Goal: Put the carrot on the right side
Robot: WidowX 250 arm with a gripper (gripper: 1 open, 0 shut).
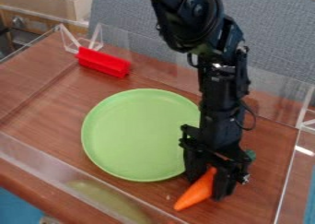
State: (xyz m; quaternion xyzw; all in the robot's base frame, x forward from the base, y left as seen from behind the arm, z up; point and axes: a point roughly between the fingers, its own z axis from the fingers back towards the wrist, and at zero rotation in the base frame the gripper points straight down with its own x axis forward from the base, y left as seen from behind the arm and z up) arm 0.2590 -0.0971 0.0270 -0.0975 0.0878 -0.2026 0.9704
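The carrot [193, 196], small and orange, hangs tilted just off the front right rim of the green plate [129, 135], its lower tip at or very near the wooden table. My gripper [212, 182] points steeply down over it. The black fingers still close in on the carrot's upper end, as they did a moment ago. The carrot's green stem end shows past them on the right.
A red rectangular block [103, 62] lies at the back left. A low clear plastic wall [290, 172] fences the brown table [50, 94] on all sides, close to the gripper on the right. A cardboard box stands behind the back left corner.
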